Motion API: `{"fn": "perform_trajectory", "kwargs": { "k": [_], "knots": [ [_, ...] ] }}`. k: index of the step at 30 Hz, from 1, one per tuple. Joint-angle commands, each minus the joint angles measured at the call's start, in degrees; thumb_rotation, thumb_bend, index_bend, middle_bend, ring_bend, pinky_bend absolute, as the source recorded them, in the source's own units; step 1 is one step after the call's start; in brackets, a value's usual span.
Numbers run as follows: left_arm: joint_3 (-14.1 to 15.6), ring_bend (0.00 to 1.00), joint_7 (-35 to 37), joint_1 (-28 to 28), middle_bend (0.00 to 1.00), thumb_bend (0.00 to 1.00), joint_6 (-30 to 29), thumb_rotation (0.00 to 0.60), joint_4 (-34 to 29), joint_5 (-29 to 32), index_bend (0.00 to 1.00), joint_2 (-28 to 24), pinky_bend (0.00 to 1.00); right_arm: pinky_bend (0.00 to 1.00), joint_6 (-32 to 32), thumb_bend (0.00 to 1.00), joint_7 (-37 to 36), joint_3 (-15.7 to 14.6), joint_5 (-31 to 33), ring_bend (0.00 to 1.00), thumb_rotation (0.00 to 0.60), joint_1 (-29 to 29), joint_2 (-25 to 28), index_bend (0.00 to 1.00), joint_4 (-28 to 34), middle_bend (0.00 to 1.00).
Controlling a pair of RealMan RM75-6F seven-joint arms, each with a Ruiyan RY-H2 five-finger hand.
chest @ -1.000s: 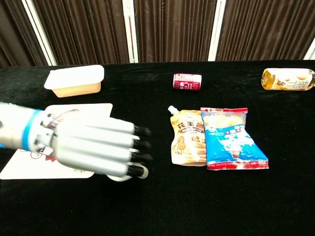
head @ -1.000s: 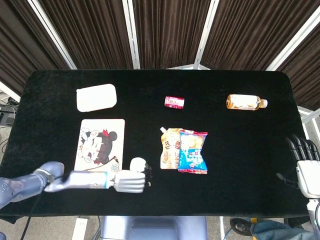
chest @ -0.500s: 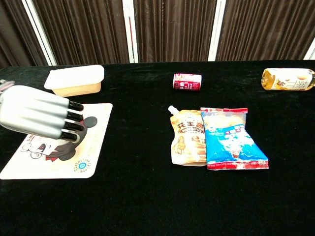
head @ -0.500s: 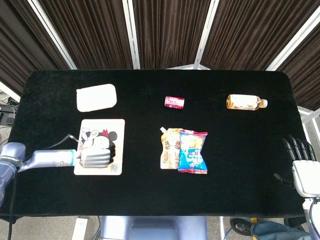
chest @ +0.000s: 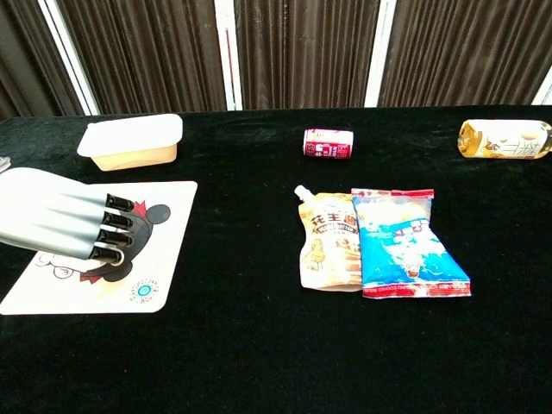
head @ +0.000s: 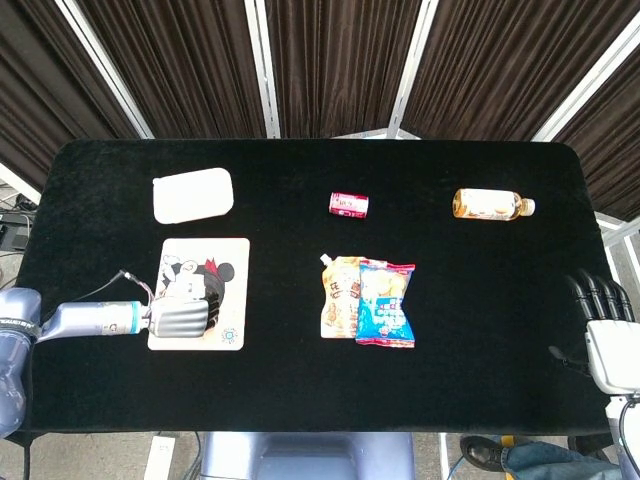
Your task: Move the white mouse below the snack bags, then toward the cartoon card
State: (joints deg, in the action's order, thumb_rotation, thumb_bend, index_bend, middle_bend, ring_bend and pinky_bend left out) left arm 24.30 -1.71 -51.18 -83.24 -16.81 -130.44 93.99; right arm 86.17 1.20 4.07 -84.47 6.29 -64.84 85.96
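The table (head: 480,300) is the largest thing here, a wide black cloth surface in front of dark pleated curtains, and the cartoon card (head: 235,255) serves as the landmark on its left half. The left robot hand (head: 180,318) lies palm down on the card's near portion, its fingers curled over and pointing toward the snack bags (head: 367,300), which lie flat well to the right of the card. The white mouse cannot be seen in either view; I judge it is under that curled hand, so on the card, but whether the hand holds it I cannot tell. If so, the mouse is already at the card end of its route and the left arm is by far the nearer one. The right robot hand (head: 608,335) hangs off the table's far right edge, fingers apart and holding nothing. Beyond the card sits a white lidded box (head: 193,194); farther right of that lie a small red can (head: 349,205) and a tea bottle (head: 492,204) on its side.
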Motion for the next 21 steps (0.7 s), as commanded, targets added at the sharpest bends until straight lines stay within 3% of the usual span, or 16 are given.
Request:
{"fn": "perform_trajectory", "kwargs": {
  "k": [1, 3, 6, 16, 19, 21],
  "knots": [
    [0.64, 0.31, 0.27, 0.10, 0.39, 0.03, -0.37, 0.600, 0.99, 0.29, 0.55, 0.88, 0.32, 0.00, -0.07, 0.00, -0.16, 0.07, 0.02, 0.00, 0.600, -0.04, 0.03, 0.00, -0.07, 0.00],
    [1.02, 0.13, -0.03, 0.19, 0.18, 0.03, -0.13, 0.600, 1.64, 0.52, 0.28, 1.22, 0.18, 0.00, -0.09, 0.00, -0.44, 0.15, -0.02, 0.00, 0.600, -0.07, 0.03, 0.00, -0.17, 0.00],
    [1.49, 0.00, -0.66, 0.36, 0.00, 0.02, 0.37, 0.600, 2.21, 1.07, 0.02, 1.23, 0.01, 0.00, -0.05, 0.00, -0.68, 0.24, -0.14, 0.00, 0.600, -0.16, 0.12, 0.00, -0.21, 0.00],
    [1.22, 0.00, -3.52, 0.66, 0.00, 0.01, -2.16, 0.600, 0.05, 3.48, 0.00, -1.59, 0.00, 0.00, -0.27, 0.00, -1.39, -0.03, -1.03, 0.00, 0.600, -0.31, 0.54, 0.00, 0.49, 0.00],
    [-1.10, 0.00, -5.02, 1.52, 0.00, 0.01, -4.81, 0.600, -2.54, 6.27, 0.00, -3.31, 0.00, 0.00, 0.02, 0.00, -1.82, -0.13, -1.55, 0.00, 0.600, -0.45, 0.82, 0.00, 0.87, 0.00],
    [-4.83, 0.00, -4.74, 3.41, 0.00, 0.01, -7.49, 0.600, -5.77, 10.63, 0.00, -4.23, 0.00, 0.00, 0.41, 0.00, -2.07, -0.16, -1.94, 0.00, 0.600, -0.61, 1.06, 0.00, 1.10, 0.00]
  ]
}}
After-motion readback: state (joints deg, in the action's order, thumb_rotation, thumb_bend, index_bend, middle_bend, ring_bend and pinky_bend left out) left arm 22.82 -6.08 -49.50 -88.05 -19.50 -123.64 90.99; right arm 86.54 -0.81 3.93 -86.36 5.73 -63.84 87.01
